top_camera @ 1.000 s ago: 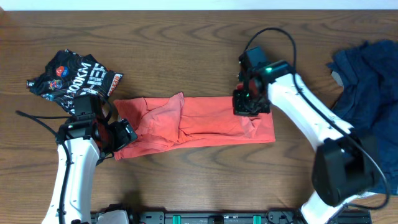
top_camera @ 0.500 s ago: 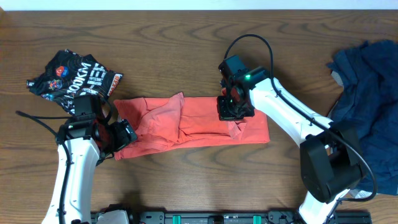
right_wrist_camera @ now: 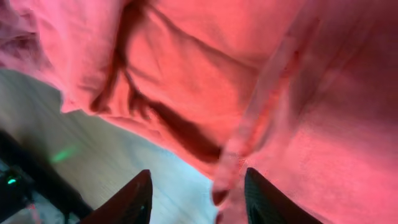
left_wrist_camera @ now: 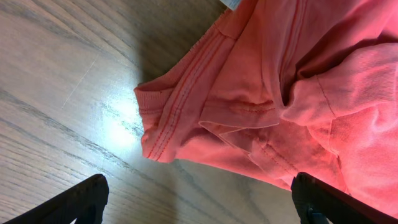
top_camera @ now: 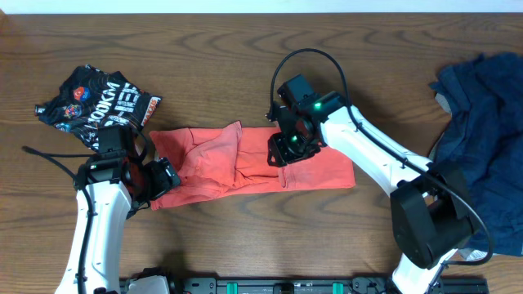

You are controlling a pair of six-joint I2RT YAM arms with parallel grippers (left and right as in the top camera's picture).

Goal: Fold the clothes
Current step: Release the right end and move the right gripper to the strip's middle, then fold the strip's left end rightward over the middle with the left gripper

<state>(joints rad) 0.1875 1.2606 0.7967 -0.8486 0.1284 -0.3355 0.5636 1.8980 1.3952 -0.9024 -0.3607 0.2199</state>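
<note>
Centrally on the wooden table [top_camera: 204, 49], the coral-red T-shirt [top_camera: 245, 167] lay folded into a long band, wrinkled at its left end. Right gripper [top_camera: 282, 153] sat low over the middle of the band, fingers apart, a loose ridge of coral cloth between them and not pinched. Left gripper [top_camera: 166, 177] was at the band's left end, jaws spread wide, nothing in them; a stitched hem lay just ahead. Black printed T-shirt [top_camera: 98, 102] was crumpled at far left, with white block letters reading roughly "OOKM" and the rest illegible. Navy T-shirts [top_camera: 482, 122] were heaped at far right.
</note>
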